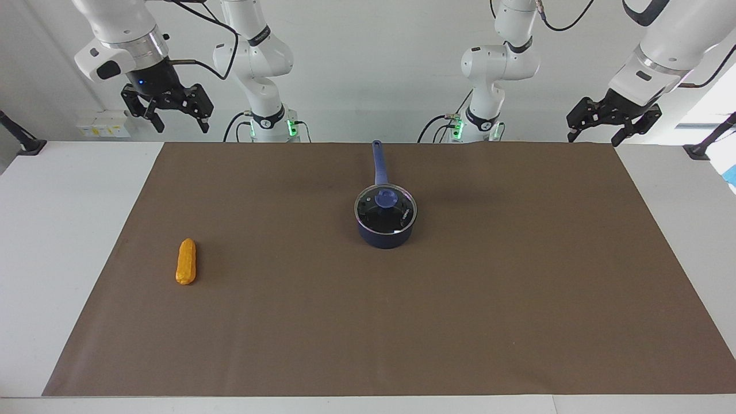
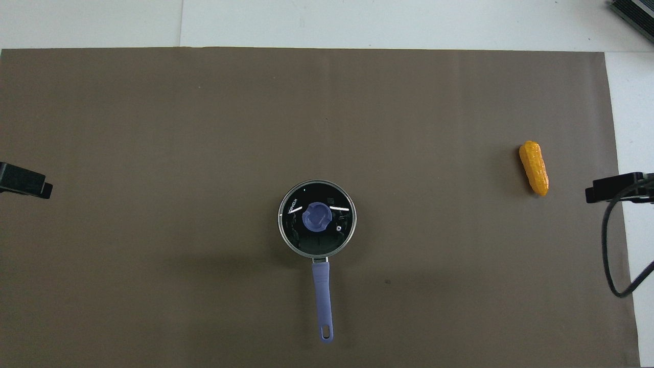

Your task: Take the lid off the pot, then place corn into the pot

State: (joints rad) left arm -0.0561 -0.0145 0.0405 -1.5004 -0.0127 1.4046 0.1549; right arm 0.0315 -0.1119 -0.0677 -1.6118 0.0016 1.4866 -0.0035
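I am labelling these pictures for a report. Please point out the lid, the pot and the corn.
the lid (image 2: 317,216): overhead view, on its blue knob.
the pot (image 1: 385,237): facing view, on its dark blue outer wall under the lid.
the corn (image 1: 186,262): facing view, on the middle of the cob.
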